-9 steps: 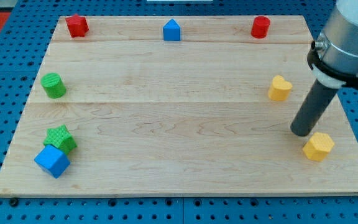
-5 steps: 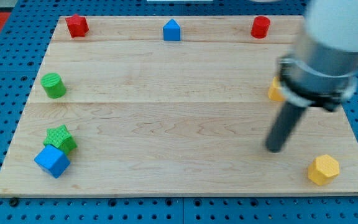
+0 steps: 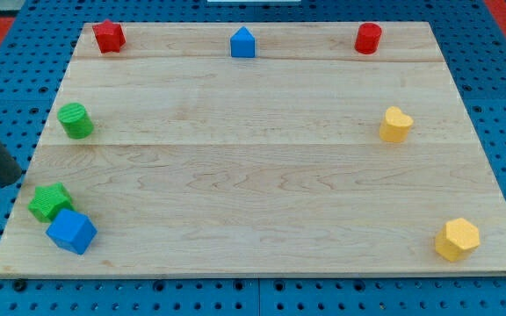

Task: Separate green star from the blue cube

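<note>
The green star point(image 3: 49, 202) lies near the board's left edge, low in the view. The blue cube point(image 3: 71, 232) sits just below and to its right, touching it. My rod comes in from the view's left edge, and my tip point(image 3: 7, 181) is off the board, just left of and a little above the green star.
A green cylinder point(image 3: 75, 120) stands at the left. A red block point(image 3: 108, 36), a blue pointed block point(image 3: 243, 42) and a red cylinder point(image 3: 368, 38) line the top. A yellow block point(image 3: 395, 125) is at the right and a yellow hexagon point(image 3: 457, 239) at the bottom right.
My rod swept from the view's right across to the far left. The green star has shifted left and slightly down. The yellow hexagon moved a little down and right.
</note>
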Tool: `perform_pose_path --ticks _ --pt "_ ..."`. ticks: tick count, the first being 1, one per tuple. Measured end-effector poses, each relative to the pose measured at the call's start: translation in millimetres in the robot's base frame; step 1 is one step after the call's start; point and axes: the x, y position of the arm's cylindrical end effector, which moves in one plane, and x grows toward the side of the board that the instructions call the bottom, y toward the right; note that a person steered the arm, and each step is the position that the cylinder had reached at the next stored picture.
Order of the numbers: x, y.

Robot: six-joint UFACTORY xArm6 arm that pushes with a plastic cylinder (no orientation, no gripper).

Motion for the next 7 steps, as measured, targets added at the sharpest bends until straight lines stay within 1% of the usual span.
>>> perform_pose_path --ticks 1,2,3,4,5,6,7 --pt "16 11" --pt "19 33" --pt "19 34" --pt "17 66" --pt "13 127" --pt "0 79" --pt "42 54"
